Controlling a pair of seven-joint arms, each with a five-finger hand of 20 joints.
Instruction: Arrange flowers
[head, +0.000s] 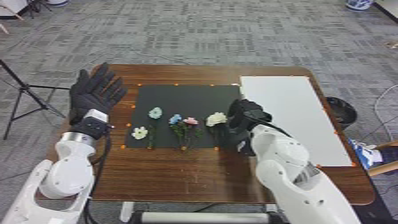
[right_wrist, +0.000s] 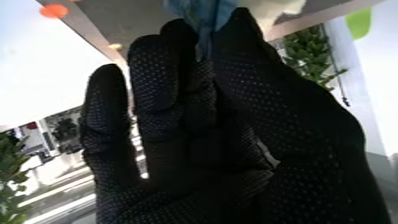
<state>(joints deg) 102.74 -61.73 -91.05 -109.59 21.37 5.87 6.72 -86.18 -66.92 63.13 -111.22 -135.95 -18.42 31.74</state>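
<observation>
Pinching a blue petal-like piece (right_wrist: 203, 19), your right hand (head: 244, 111) has the white flower (head: 216, 119) just to its left; placement appears the current step, next calling for gentle release.

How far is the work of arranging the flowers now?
Partly done, it seems: the light blue flower, blue flower, pink flower and two white flowers lie on the black mat. In hand: the right hand pinches something blue. Left: probably setting that down; whether the others lie in final places, I cannot tell.
</observation>
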